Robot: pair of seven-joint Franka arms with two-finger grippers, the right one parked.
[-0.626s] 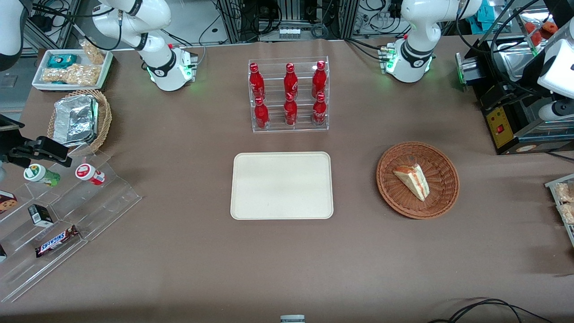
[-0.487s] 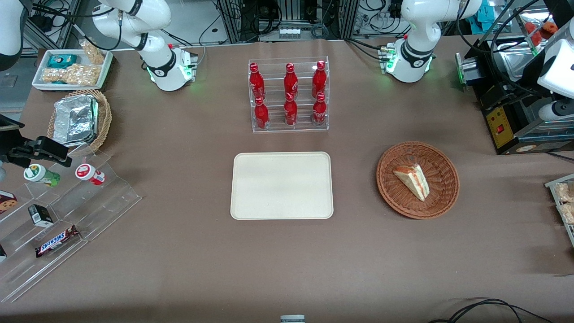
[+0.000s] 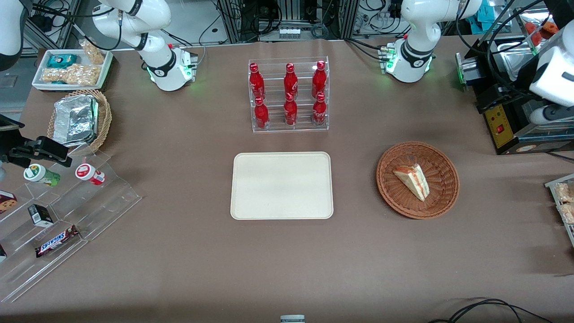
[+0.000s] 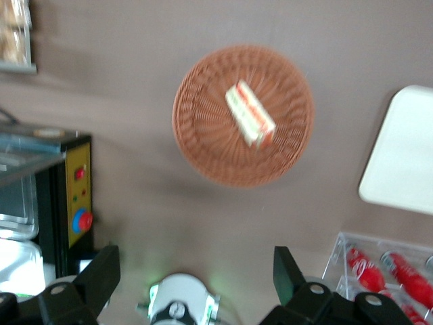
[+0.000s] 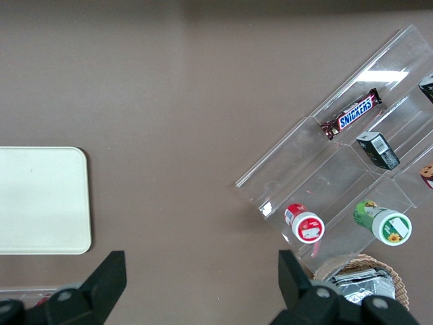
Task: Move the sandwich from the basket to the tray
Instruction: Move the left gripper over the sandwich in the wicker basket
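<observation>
High above the basket [image 4: 242, 115] and sandwich [image 4: 249, 122], gripper [image 4: 196, 281] hangs with fingers spread

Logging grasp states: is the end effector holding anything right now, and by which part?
Nothing. The open end effector hangs high above the table; the sandwich lies in the basket.

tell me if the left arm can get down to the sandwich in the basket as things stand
Probably yes: the sandwich lies uncovered in the wicker basket, and the open gripper hangs high above with nothing between.
</observation>
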